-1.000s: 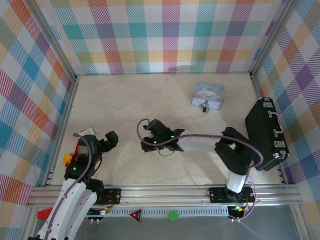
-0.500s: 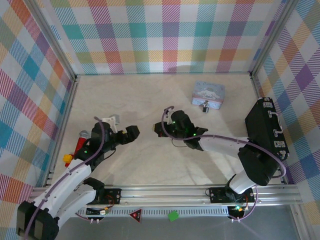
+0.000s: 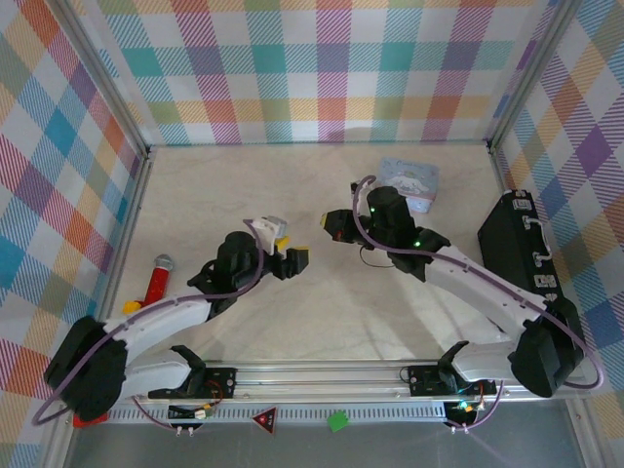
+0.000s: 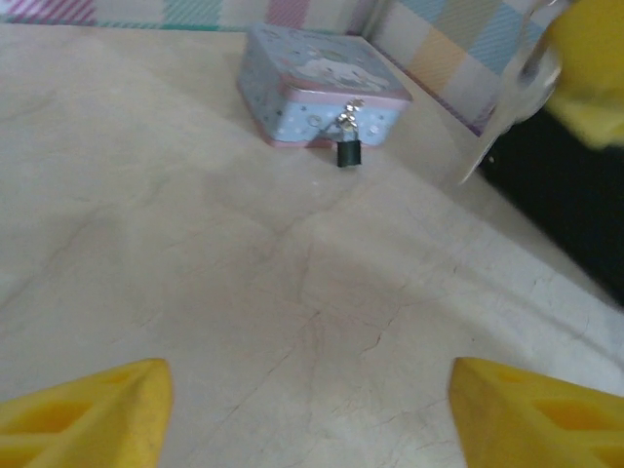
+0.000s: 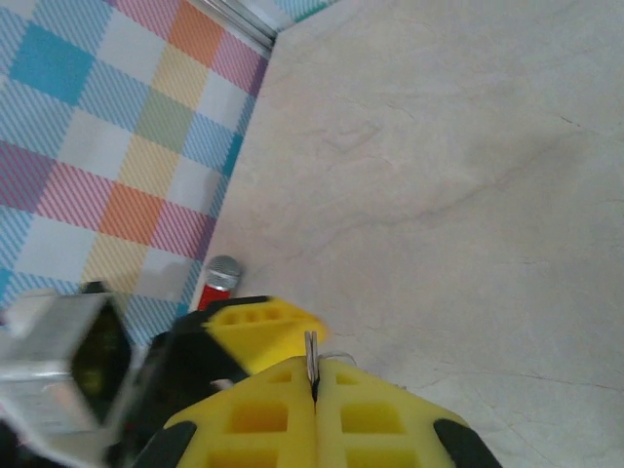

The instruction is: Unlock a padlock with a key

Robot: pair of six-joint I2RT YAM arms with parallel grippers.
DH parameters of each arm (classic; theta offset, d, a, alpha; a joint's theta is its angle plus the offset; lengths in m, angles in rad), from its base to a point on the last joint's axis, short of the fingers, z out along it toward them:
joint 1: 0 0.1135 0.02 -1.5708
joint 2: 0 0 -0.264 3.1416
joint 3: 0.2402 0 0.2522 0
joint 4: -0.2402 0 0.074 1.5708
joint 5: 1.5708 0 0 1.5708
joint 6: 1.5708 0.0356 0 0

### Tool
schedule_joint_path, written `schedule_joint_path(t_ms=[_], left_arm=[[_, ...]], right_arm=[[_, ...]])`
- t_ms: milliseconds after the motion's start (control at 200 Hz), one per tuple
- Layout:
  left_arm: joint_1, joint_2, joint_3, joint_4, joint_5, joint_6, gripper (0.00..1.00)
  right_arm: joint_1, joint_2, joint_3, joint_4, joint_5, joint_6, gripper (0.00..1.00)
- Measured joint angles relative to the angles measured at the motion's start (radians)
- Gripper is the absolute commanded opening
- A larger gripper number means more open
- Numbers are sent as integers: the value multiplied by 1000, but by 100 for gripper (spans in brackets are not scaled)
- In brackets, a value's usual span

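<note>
Right gripper [image 5: 315, 385], pinching the key [image 5: 310, 343], should bring it to the wide-open, empty left gripper [image 4: 307, 390], which takes hold of it.

Tin box [image 3: 414, 174] at the back right, tool [image 3: 156, 280] at the left, grippers between.
The padlock [image 4: 349, 153] hangs on the tin box's front; the case [image 3: 522, 261] lies along the right edge; left gripper [image 3: 291, 251] faces right gripper [image 3: 334, 224], which pinches the key [image 5: 311, 363].

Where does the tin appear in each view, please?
Top: tin right of centre, partly behind the right arm.
Left wrist: upper centre, padlock on its front.
Right wrist: camera faces the red tool by the left wall.
Landmark: black case, right of the tin.
</note>
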Motion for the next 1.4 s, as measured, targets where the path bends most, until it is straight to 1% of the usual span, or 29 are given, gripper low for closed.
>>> schedule_joint_path(t_ms=[115,180,260,335,390,455,540,650,715,885,935,1025,1135,1400], left_arm=[[-5,74,0,107,35,50,67],[-6,98,-8,195,60,76,67],[-6,117,-43,340,120,119,63],[-6,143,-69,438,191,154,59],[-6,169,-72,485,237,171,55],[-6,202,-72,541,281,186,52],[-6,239,-73,614,314,195,50],[-6,275,-73,693,338,198,45],[-6,286,-70,707,355,197,41],[-6,293,-58,738,381,194,38],[-6,291,-58,739,384,195,39],[-6,278,-58,728,383,199,44],[-6,247,-58,708,368,206,45],[-6,200,-58,661,338,231,38]], right_arm=[[0,-47,-17,2,-10,24,0],[1,-72,-36,7,-13,42,0],[3,-94,-58,14,-13,56,0],[8,-100,-71,22,-13,69,0],[14,-101,-82,36,-13,79,0],[27,-108,-102,55,-13,94,0],[47,-118,-125,77,-12,111,0],[59,-132,-145,100,-13,130,0],[62,-143,-159,121,-12,141,0],[66,-158,-170,146,0,151,0],[66,-158,-170,150,3,153,0],[67,-158,-170,154,4,154,0],[67,-158,-170,159,4,158,0],[74,-158,-170,176,7,173,0]])
